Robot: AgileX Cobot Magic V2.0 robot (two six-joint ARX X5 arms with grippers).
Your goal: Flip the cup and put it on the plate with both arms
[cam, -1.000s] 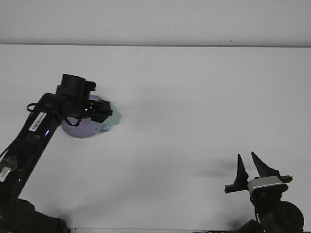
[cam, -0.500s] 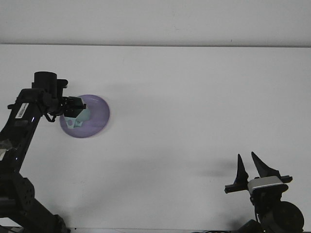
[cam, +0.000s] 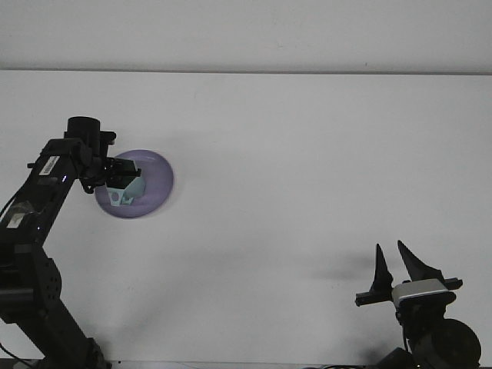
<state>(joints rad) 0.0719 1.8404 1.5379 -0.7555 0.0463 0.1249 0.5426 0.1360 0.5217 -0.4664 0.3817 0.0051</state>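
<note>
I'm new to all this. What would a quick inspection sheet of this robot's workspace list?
Surface: white table, bare apart from the plate.
Job's things: purple plate at left; pale green cup over its left part, in the left claw.
Clutter: nothing seen.
Grippers: left claw at the cup, over the plate; right claw open, empty, parked at the near right edge.
Cables: thin black cable along the left arm.
Surroundings: plain pale wall behind the table.

White table, pale grey wall behind, even light
</note>
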